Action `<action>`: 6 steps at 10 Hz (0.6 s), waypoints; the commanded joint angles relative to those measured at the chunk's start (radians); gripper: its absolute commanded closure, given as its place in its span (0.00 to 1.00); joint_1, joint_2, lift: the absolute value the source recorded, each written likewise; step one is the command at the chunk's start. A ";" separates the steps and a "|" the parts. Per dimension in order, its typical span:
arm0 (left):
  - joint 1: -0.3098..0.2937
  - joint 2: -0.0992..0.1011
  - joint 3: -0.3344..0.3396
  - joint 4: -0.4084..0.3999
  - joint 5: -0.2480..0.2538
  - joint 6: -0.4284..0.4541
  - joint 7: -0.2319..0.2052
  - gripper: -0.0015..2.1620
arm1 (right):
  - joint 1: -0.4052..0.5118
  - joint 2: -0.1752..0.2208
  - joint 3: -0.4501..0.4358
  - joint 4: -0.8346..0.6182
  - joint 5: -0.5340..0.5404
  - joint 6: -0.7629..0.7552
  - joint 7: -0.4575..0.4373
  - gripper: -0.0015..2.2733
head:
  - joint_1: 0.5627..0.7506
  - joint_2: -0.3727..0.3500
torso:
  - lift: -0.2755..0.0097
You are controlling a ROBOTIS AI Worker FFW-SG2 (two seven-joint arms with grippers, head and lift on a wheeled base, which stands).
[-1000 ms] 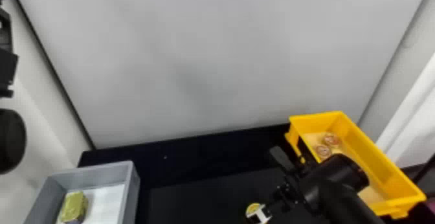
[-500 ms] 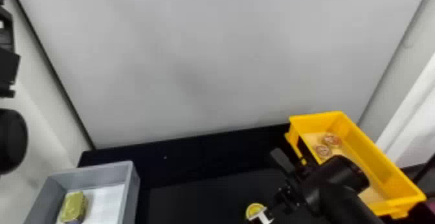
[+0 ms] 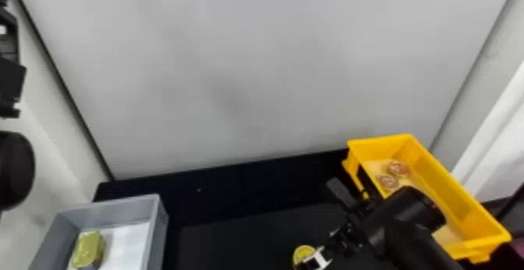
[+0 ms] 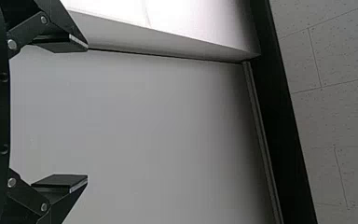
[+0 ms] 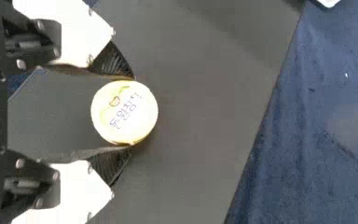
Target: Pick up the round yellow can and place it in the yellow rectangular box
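Two half-spread fingers of the right tool point(image 5: 133, 112) are pinching the yellow can point(image 5: 124, 112); the yellow box point(image 3: 440, 179) is awaiting delivery.

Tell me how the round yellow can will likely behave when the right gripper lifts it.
The round yellow can should feel stiff, judging by its even circular outline. With a finger of the right gripper on either side, it probably won't roll, though its round side might let it swivel.

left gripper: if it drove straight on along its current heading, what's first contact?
Most likely the large grey panel ahead of the left gripper. No nearer obstacle shows along that line, but depth is hard to judge.
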 commanded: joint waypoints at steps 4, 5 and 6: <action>0.005 -0.006 -0.003 -0.005 0.010 -0.003 0.002 0.12 | 0.043 0.000 -0.080 -0.103 0.206 0.077 0.168 0.30 | 0.31 0.54 | 0.96; 0.009 -0.006 0.009 -0.012 0.011 -0.002 0.005 0.12 | 0.060 0.003 -0.101 -0.140 0.252 0.093 0.210 0.30 | 0.31 0.54 | 0.96; 0.009 -0.005 0.017 -0.017 0.011 0.000 0.005 0.12 | 0.082 0.003 -0.132 -0.198 0.312 0.110 0.246 0.30 | 0.31 0.54 | 0.96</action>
